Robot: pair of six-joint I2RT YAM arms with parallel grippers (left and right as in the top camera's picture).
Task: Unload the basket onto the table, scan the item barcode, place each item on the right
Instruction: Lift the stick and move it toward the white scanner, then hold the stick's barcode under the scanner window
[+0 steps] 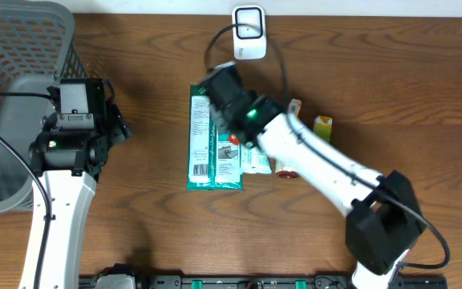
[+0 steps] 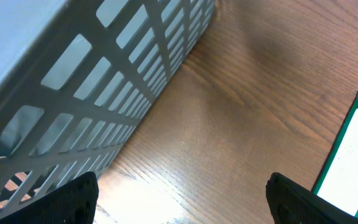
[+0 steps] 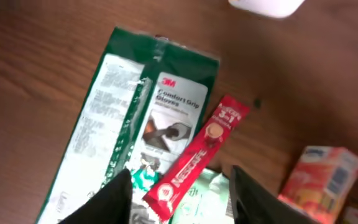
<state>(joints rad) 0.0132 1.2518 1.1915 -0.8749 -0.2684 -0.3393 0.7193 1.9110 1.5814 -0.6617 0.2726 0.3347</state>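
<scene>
Holding the right gripper above the heap of packets in the middle of the wooden table, with both fingers parted and not clamping anything. Seeing, in the right wrist view, the red Nescafé 3-in-1 sachet lying slantwise on top of the green 3M Comfort Grip Gloves packet, with its lower end reaching into the gap between the fingers; not being able to tell whether a finger is touching it. Finding a panel of printed text on the left half of the gloves packet, and a small orange carton lying apart on the right. Noting the white barcode scanner standing at the far edge of the table, beyond the heap. Holding the left gripper wide open and empty over bare wood, close beside the grey mesh basket, well apart from the sachet.
</scene>
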